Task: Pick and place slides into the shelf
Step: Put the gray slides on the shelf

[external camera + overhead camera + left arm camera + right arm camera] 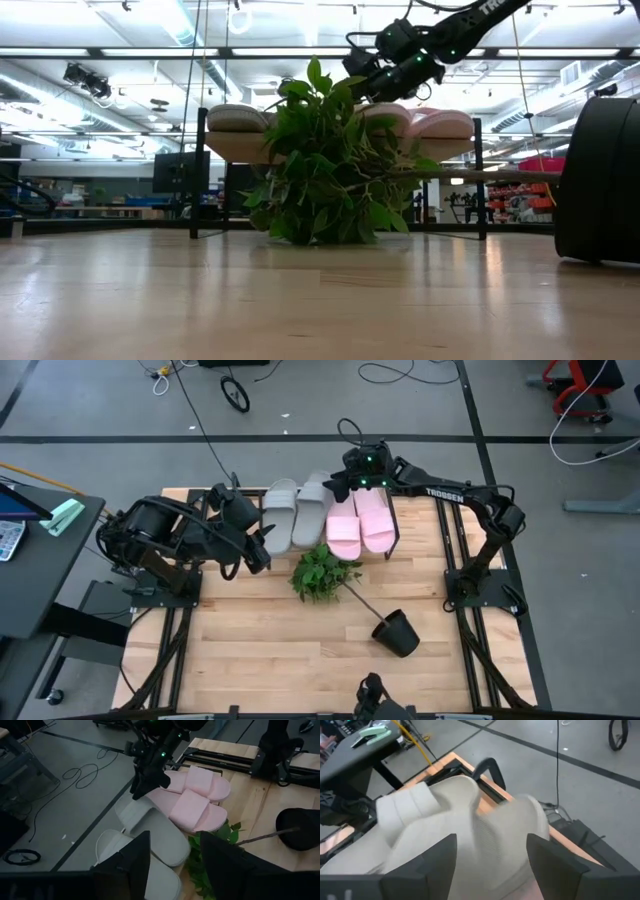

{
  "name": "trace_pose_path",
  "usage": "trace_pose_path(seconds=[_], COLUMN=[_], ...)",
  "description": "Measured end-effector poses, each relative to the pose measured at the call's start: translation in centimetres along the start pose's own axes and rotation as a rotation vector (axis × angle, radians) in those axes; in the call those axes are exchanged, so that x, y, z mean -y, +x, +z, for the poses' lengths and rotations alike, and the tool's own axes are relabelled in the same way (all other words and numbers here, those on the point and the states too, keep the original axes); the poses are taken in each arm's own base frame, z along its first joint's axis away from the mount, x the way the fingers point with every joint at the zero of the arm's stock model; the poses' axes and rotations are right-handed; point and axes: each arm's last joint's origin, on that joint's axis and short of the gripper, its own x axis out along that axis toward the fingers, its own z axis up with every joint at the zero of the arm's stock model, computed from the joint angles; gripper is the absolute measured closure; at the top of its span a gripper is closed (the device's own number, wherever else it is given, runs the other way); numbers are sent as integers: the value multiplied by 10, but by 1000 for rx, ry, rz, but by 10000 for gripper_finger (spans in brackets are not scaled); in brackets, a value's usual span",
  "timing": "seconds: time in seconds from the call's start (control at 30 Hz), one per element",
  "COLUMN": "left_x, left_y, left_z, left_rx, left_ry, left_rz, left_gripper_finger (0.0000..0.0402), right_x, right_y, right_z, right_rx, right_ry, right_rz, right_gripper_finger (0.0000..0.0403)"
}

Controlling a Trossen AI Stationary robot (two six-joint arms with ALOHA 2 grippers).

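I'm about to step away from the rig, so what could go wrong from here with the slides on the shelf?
1. The right gripper hangs right over the inner grey slide; pulling away could drag it off the shelf.
2. The left gripper sits beside the outer grey slide and could nudge it.
3. The tipped plant lies against the shelf front.

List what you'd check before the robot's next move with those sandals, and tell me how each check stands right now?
1. All four slides on the shelf: two grey slides, two pink slides: ok.
2. Right pincer open, above the slides' far ends: ok.
3. Left pincer open, holding nothing, beside the grey pair: ok.
4. Slides sitting squarely: cannot tell.
5. Plant and pot tipped over in front of the shelf: not ok.
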Motion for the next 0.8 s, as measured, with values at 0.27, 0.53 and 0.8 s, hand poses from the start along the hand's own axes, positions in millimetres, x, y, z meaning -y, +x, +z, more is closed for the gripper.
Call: trace_pose_path(seconds=[0.27, 0.53, 0.8], left_x=[0, -3, -7], left_y=[0, 3, 36], left_z=[0, 2, 10], left_rx=[3, 0, -61], left_ry=[-3, 146, 312], left_rz=[-1, 11, 76], left_gripper_finger=[229, 221, 218], right_x=[-1, -5, -38], right_y=[0, -5, -56], right_z=[-1, 2, 24], right_rx=[-4, -3, 88], right_ry=[2, 1, -47], right_rz=[-2, 30, 106], right_gripper_finger=[158, 158, 160])
